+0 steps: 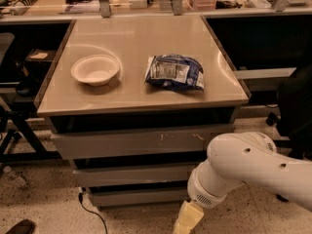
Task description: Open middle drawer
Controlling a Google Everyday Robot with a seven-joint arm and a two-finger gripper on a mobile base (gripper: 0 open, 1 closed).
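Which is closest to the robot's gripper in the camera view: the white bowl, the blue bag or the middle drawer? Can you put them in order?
The gripper hangs low at the bottom edge, in front of the drawers.
1. middle drawer: just up and to the left of it.
2. blue bag: on the right side of the table.
3. white bowl: on the table's left side, farthest away.
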